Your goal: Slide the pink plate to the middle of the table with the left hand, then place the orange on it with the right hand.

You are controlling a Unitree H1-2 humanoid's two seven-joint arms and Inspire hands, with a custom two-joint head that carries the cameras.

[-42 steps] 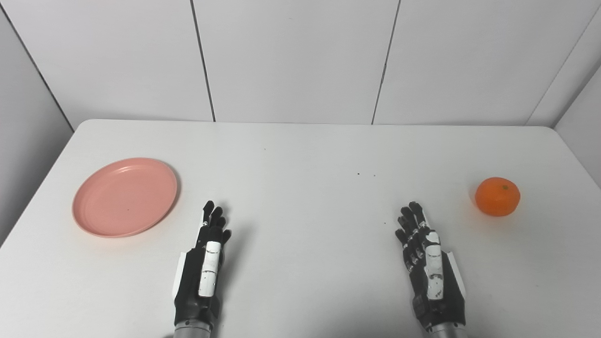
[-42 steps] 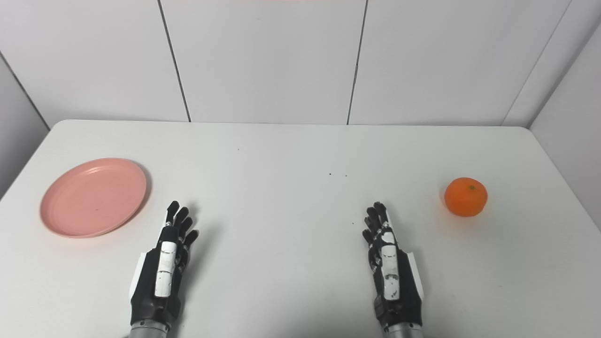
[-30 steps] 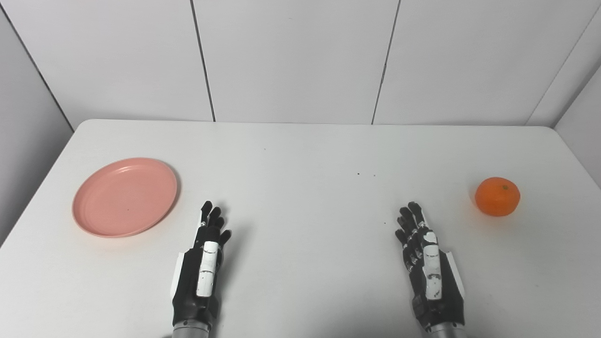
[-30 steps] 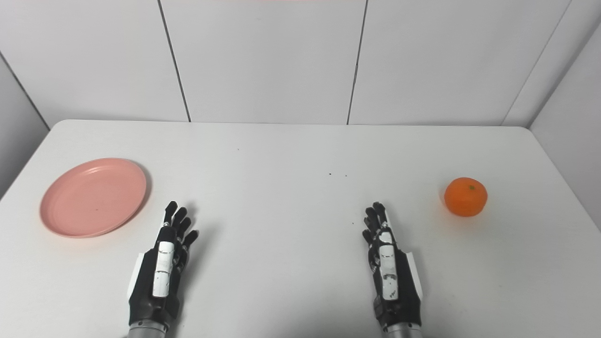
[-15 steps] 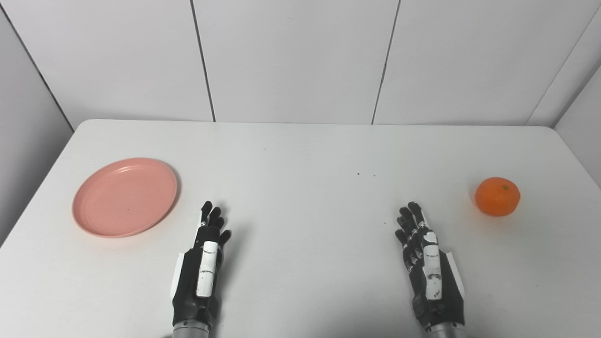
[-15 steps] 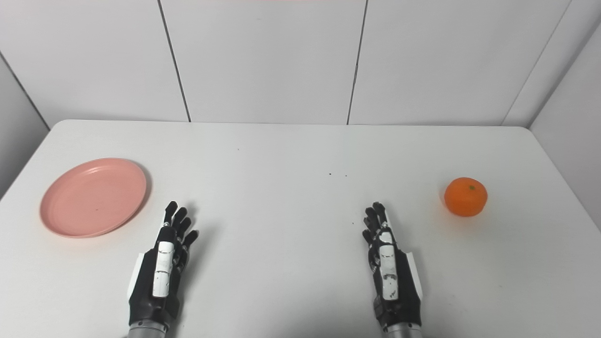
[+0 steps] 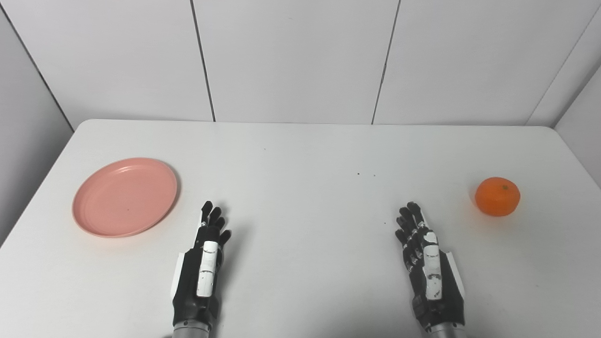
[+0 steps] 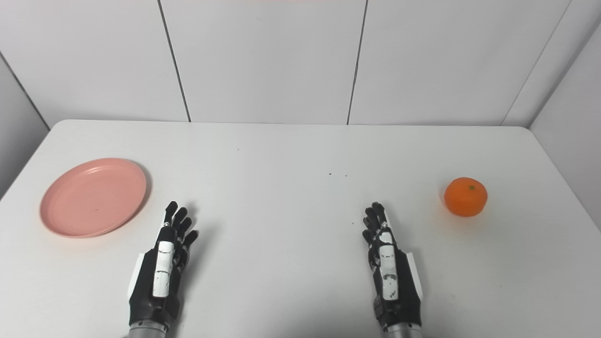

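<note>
While both robot hands [image 7: 202,267] [image 7: 429,272] lie spread, bare table [image 7: 300,155] separates plate [image 7: 124,196] from orange [image 7: 497,196].

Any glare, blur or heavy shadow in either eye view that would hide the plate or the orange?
Left eye view: sharp, even light, no glare on the pink plate; only a soft shadow beside the orange. Right eye view: equally sharp; faint shadows right of the left hand and the right hand; the table is not washed out.

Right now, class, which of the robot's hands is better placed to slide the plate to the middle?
The left hand. It lies open just beside the plate at the table's left, while the right hand rests far across, nearer the orange.
</note>
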